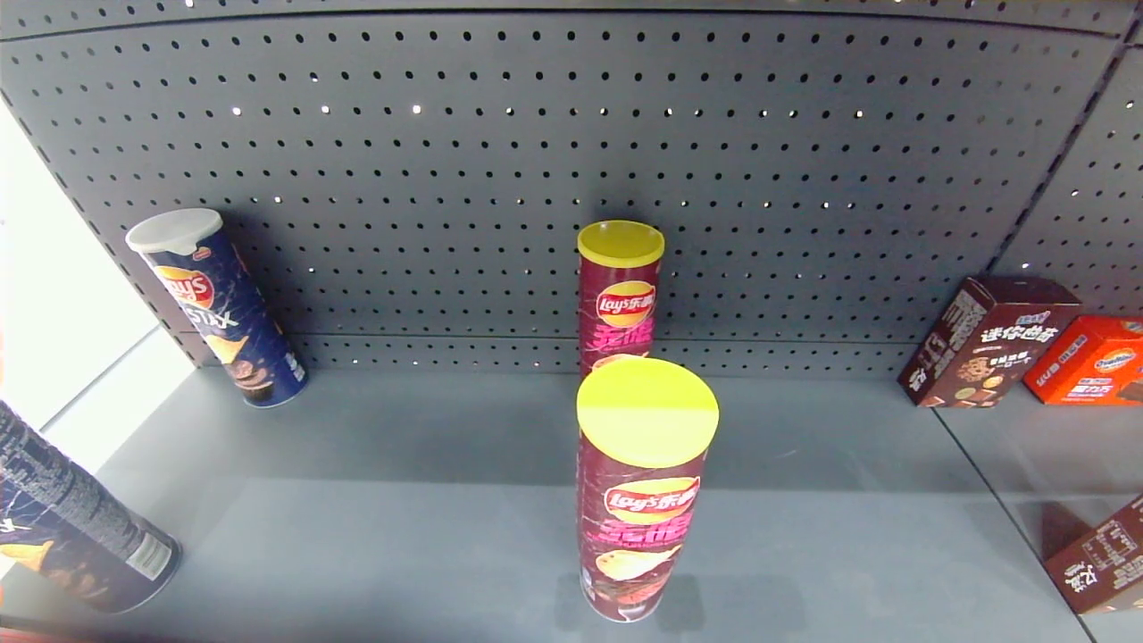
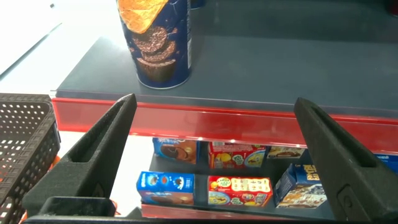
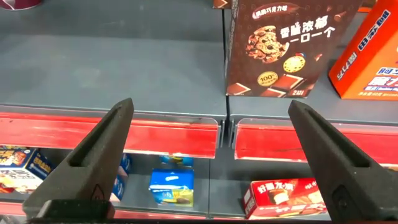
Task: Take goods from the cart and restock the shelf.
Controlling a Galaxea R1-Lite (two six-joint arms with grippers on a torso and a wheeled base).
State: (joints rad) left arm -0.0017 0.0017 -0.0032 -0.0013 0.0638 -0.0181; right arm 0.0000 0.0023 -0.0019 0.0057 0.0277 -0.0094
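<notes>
On the grey shelf [image 1: 429, 500] two maroon chip cans with yellow lids stand in line, one at the front [image 1: 643, 509] and one behind it [image 1: 619, 295] against the perforated back panel. A dark blue chip can [image 1: 219, 313] stands at the back left, and another blue can [image 1: 71, 527] at the front left edge, seen close as the blue can [image 2: 158, 40]. My left gripper [image 2: 214, 102] is open and empty in front of the shelf's red edge strip [image 2: 217, 121], below that can. My right gripper [image 3: 211, 104] is open and empty before the shelf edge, near a brown cookie box [image 3: 283, 46].
A brown box [image 1: 982, 344], an orange box [image 1: 1094, 362] and another brown box [image 1: 1103, 558] stand on the right shelf section. A black mesh basket [image 2: 22, 143] is beside the left gripper. The lower shelf holds several small boxes [image 2: 236, 186], among them a blue pack [image 3: 173, 186].
</notes>
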